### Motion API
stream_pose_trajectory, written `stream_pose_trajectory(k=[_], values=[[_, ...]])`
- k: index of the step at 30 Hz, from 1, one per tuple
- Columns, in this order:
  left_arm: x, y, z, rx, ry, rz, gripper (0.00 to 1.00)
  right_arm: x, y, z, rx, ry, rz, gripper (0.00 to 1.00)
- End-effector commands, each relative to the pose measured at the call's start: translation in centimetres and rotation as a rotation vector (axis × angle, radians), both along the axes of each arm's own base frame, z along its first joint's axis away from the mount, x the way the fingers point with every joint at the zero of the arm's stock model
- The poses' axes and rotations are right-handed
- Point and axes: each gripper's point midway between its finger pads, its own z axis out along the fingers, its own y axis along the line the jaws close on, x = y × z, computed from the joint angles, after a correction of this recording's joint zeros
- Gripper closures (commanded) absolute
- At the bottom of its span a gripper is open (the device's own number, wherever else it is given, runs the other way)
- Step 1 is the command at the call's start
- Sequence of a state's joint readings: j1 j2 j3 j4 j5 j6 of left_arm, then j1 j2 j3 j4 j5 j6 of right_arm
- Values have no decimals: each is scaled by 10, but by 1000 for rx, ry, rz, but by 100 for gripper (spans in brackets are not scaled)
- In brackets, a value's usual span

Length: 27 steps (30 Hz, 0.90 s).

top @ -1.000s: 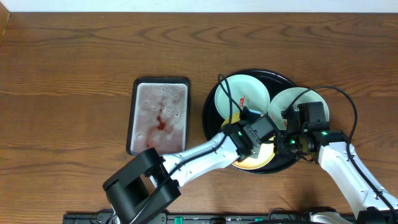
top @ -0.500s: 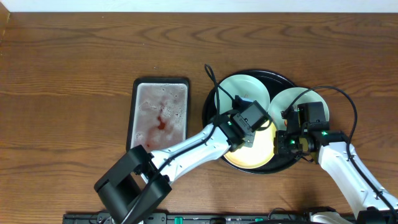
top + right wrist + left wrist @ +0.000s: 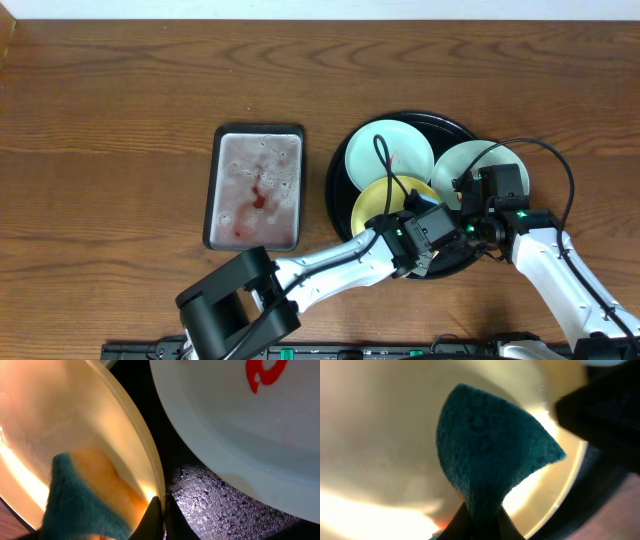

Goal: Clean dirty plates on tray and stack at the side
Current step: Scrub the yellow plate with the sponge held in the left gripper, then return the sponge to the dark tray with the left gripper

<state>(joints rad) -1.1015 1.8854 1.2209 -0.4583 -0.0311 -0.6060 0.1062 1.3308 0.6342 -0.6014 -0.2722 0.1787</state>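
stage: early, nothing stacked | left gripper (image 3: 479, 521) clamped on dark teal sponge (image 3: 490, 450) inside pale yellow round plate (image 3: 380, 197), tray's near side | right gripper (image 3: 159, 510) pinches that plate's rim | two mint-white plates (image 3: 390, 140), red-smeared, uncleaned on glossy black round tray (image 3: 338, 175)

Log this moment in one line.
left jaws: shut on teal sponge | sponge: on yellow plate | right jaws: shut on yellow plate rim | mint plate: red smear
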Motion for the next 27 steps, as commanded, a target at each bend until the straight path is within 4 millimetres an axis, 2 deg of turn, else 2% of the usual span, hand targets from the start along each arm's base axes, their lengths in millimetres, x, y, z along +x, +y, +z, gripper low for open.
stream_pose_trajectory(k=[1, 8, 13, 18, 21, 23, 27], values=[[20, 17, -6, 60, -34, 66, 92, -1, 3, 0, 8, 5, 8, 99], [55, 47, -3, 77, -37, 173, 92, -1, 3, 0, 8, 6, 8, 99], [74, 54, 25, 14, -73, 223, 92, -1, 3, 0, 8, 5, 8, 99], [84, 59, 64, -65, -123, 252, 92, -1, 3, 0, 8, 5, 8, 99], [88, 67, 80, -84, -143, 262, 92, -1, 3, 0, 8, 6, 8, 97], [90, 77, 86, -79, -142, 283, 92, -3, 3, -1, 7, 14, 8, 89], [100, 110, 86, -36, -119, 356, 93, -6, 2, -2, 6, 24, 8, 85]])
